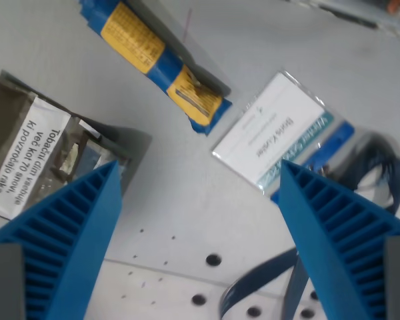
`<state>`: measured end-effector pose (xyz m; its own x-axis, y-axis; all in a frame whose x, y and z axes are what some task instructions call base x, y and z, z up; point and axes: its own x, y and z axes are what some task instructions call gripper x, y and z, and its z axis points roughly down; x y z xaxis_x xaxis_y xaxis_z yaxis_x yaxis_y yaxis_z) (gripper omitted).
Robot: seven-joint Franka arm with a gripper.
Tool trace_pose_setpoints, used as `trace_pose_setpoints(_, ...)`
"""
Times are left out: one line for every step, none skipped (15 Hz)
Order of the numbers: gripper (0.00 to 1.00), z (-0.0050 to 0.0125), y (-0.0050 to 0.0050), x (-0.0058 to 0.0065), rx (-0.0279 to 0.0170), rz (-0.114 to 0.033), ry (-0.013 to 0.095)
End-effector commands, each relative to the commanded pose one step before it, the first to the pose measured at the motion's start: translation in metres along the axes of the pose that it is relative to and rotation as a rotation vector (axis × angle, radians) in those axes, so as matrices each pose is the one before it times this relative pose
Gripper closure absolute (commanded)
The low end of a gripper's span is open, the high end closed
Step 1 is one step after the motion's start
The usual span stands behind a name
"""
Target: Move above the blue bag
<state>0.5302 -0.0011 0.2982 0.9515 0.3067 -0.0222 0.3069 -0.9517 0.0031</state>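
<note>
The gripper (199, 177) stood open, its two ribbed blue fingers (73, 233) rising from the lower left and lower right corners of the frame with a wide gap between them and nothing held. The blue bag (157, 61), a long blue packet with yellow labels, lay slantwise across the upper middle of the frame, running from the top edge down toward the centre, above the gap and nearer the left finger's side. At the left edge lay a tobacco pouch (33, 153) bearing a white warning label. Right of centre lay a name badge (272, 128) in a clear sleeve, its blue lanyard (380, 163) trailing toward the lower right over the grey table (180, 200).
</note>
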Motion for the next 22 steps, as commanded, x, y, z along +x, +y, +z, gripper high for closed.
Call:
trace_pose_setpoints(0.0,0.01372,-0.00554,-0.00146,-0.0362,-0.2854,0.0929)
trace_pose_setpoints(0.0,0.005,-0.00151,0.00119,-0.00203,-0.0279,0.0027)
trace_pose_setpoints(0.0,0.005,-0.00147,0.00132,-0.00157,-0.0295,0.0019)
trace_pose_setpoints(0.0,0.005,-0.00143,0.00145,-0.00017,-0.0301,-0.0028)
trace_pose_setpoints(0.0,0.005,-0.00138,0.00157,-0.00137,-0.0297,-0.0006)
trace_pose_setpoints(0.0,0.005,-0.00131,0.00165,-0.00168,-0.0269,0.001)
trace_pose_setpoints(0.0,0.005,-0.00123,0.00172,-0.00069,-0.0271,-0.0013)
trace_pose_setpoints(0.0,0.005,-0.00115,0.00181,-0.00145,-0.0261,-0.0002)
trace_pose_setpoints(0.0,0.005,-0.00108,0.00185,-0.00183,-0.0284,0.0004)
trace_pose_setpoints(0.0,0.005,-0.001,0.00184,-0.00078,-0.028,-0.0015)
trace_pose_setpoints(0.0,0.005,-0.00093,0.00181,-0.00213,-0.0287,0.0008)
trace_pose_setpoints(0.0,0.005,-0.00089,0.00173,-0.00312,-0.0256,0.0029)
trace_pose_setpoints(0.0,0.005,-0.00086,0.00165,-0.00017,-0.0209,0.0004)
trace_pose_setpoints(0.0,0.005,-0.00082,0.00159,-0.002,-0.0172,0.0031)
trace_pose_setpoints(0.0,0.005,-0.00079,0.00152,-0.00036,-0.0141,0.001)
trace_pose_setpoints(0.0,0.005,-0.00076,0.00147,-0.00176,-0.013,0.0021)
trace_pose_setpoints(0.0,0.005,-0.00075,0.0014,-0.00098,-0.0122,0.0024)
trace_pose_setpoints(0.0,0.005,-0.00071,0.00134,-0.00054,-0.0108,0.0)
trace_pose_setpoints(0.0,0.00482,-0.00066,0.00125,-0.00101,-0.0084,0.0018)
trace_pose_setpoints(0.0,0.00445,-0.0006,0.00116,-0.00004,-0.0074,-0.0012)
trace_pose_setpoints(0.0,0.00405,-0.00055,0.00109,-0.00229,-0.0056,0.0003)
trace_pose_setpoints(0.0,0.00367,-0.00051,0.001,-0.00112,0.0004,-0.001)
